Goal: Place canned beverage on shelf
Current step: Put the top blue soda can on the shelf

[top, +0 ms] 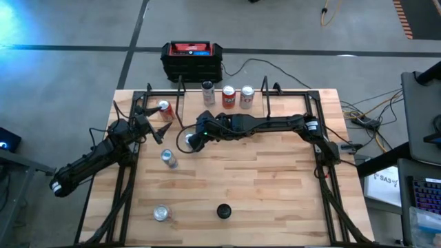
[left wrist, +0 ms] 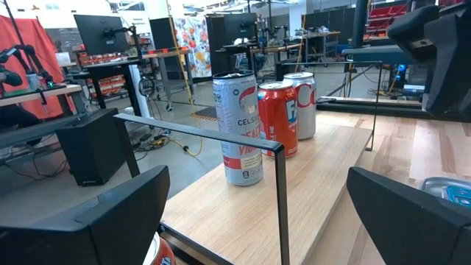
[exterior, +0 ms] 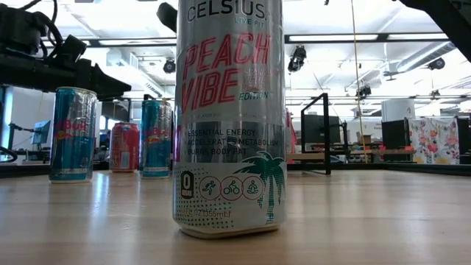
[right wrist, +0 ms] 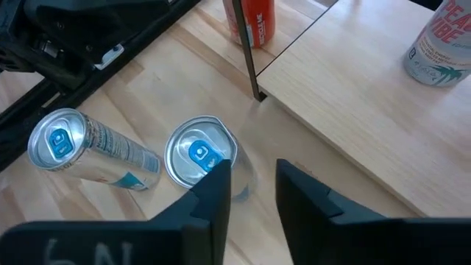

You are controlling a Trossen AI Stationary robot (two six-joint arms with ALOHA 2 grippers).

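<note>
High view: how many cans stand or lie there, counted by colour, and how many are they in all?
Red cans: 2
Silver or white cans: 5
Total: 7 cans

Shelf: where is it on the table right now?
In the high view the shelf sits mid-width at the table edge nearest the black-and-red box, with a row of three cans standing on it.

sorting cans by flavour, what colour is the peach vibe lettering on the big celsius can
Pinkish red lettering on a silver Celsius can, with a teal palm tree below; clearest in the low view.
</note>
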